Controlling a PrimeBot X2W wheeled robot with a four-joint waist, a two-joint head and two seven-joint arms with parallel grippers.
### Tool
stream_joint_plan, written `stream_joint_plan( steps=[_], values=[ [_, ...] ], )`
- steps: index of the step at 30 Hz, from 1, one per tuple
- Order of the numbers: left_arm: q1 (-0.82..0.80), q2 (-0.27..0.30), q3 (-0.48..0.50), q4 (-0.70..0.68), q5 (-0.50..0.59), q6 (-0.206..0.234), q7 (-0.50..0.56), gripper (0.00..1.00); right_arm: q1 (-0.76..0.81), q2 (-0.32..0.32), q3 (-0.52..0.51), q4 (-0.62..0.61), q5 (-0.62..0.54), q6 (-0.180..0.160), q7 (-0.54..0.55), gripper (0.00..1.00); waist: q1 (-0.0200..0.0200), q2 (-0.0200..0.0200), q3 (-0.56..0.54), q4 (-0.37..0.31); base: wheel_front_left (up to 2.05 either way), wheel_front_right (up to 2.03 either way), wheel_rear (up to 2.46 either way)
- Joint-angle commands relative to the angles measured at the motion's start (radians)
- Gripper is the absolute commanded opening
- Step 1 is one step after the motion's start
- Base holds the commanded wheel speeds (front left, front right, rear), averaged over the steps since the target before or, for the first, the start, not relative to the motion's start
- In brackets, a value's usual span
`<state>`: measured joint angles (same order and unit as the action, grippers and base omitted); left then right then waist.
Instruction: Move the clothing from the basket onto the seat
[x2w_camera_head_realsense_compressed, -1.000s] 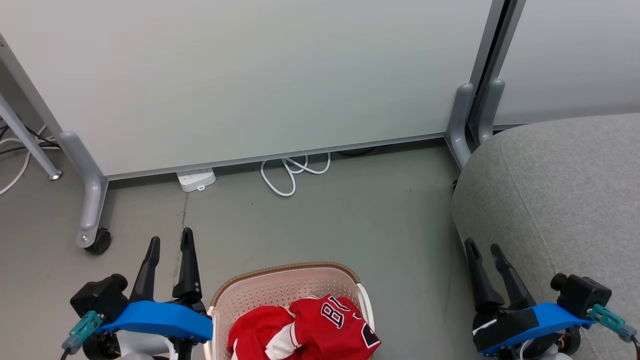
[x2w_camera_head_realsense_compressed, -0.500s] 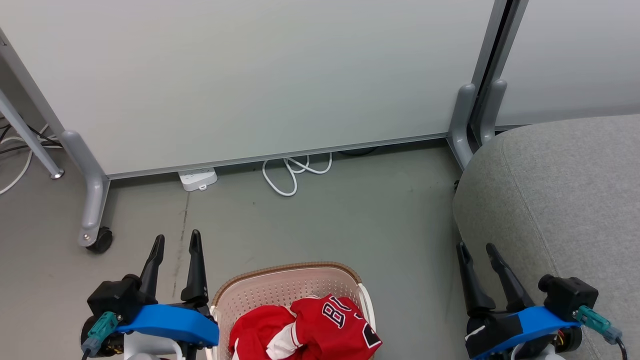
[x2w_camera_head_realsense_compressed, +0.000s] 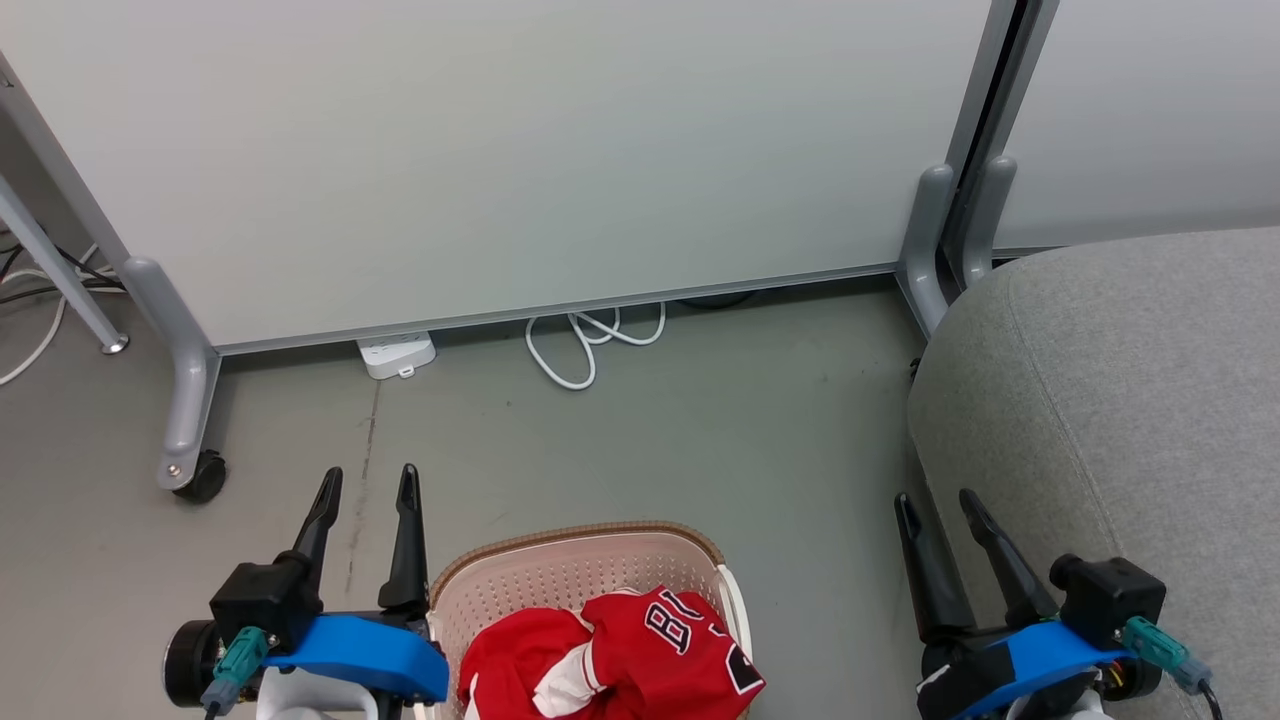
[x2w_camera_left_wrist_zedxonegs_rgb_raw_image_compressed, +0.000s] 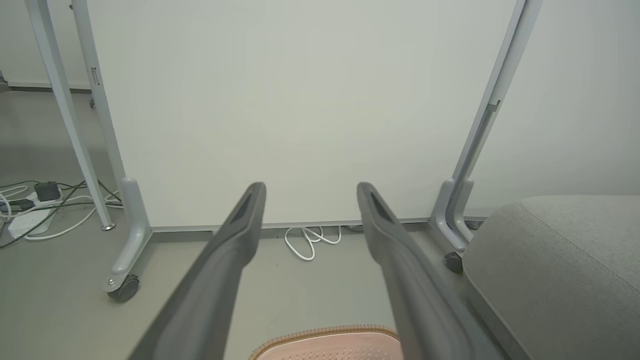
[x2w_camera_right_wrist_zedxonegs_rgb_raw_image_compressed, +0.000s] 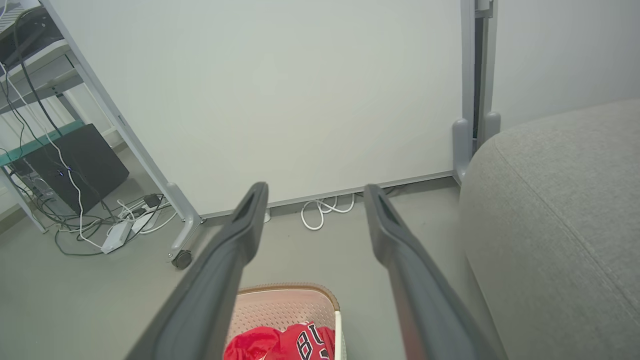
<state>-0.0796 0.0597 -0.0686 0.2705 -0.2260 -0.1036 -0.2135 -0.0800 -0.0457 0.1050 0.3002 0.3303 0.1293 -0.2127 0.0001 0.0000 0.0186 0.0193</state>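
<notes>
**Left gripper** (x2w_camera_head_realsense_compressed: 370, 472): fingers parted by a moderate gap, with nothing between them. It hangs just beside the left rim of the basket (x2w_camera_head_realsense_compressed: 580, 530), tips pointing toward the far partition (x2w_camera_head_realsense_compressed: 500, 150). Over the last second it has slid inward toward the basket from a position further out to the left.

**Right gripper** (x2w_camera_head_realsense_compressed: 935, 497): fingers parted in the same way, and empty. It hangs over bare floor (x2w_camera_head_realsense_compressed: 700, 430) between the basket's right rim and the near flank of the seat (x2w_camera_head_realsense_compressed: 1120, 380). It too has drawn inward, off the seat's edge and toward the basket.

**Reading of the change:** both arms appear to be closing on the basket from either side. A reach looks under way, with no grasp begun. No garment has been lifted, so the whole transfer remains to do.

**Clothing** (x2w_camera_head_realsense_compressed: 620, 655): two red pieces with white trim, bunched together in the near half of the basket. The numbered piece lies to the right and reaches the right rim. Neither has moved across the second. The bundle lies nearer the robot than both sets of fingertips, right of the left gripper and left of the right gripper.

**Basket:** cream and perforated, with a brown rim. It stands on the floor, and the far half of its interior is bare.

**Seat:** grey upholstery, to the right of the basket and separated from it by a strip of floor. No clothing lies on the part in view.

**Beyond:** a power strip (x2w_camera_head_realsense_compressed: 395, 355) and a looped white cable (x2w_camera_head_realsense_compressed: 585, 345) lie at the partition's foot.
</notes>
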Motion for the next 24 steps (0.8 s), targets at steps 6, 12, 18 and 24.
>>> stream_joint_plan(
  steps=[6,12,18,24],
  values=[
    [-0.016,0.004,-0.005,0.008,0.072,-0.004,-0.021,1.0,-0.021,-0.007,0.009,0.011,-0.075,0.002,-0.022,1.0,-0.0001,0.0,0.003,0.002,0.0,0.0,0.0],
    [-0.016,0.003,-0.005,0.018,0.117,-0.007,-0.033,1.0,-0.023,-0.007,0.011,0.021,-0.12,0.002,-0.033,1.0,-0.0001,0.0,0.004,0.004,0.0,0.0,0.0],
    [-0.016,0.002,-0.009,0.028,0.159,-0.008,-0.044,1.0,-0.026,-0.007,0.002,0.031,-0.164,0.002,-0.046,1.0,-0.0001,0.0,0.007,0.004,0.0,0.0,0.0],
    [-0.017,0.0,-0.013,0.037,0.199,-0.01,-0.054,1.0,-0.024,-0.007,0.003,0.042,-0.206,0.002,-0.055,1.0,-0.0001,0.0,0.009,0.006,0.0,0.0,0.0]
  ],
)
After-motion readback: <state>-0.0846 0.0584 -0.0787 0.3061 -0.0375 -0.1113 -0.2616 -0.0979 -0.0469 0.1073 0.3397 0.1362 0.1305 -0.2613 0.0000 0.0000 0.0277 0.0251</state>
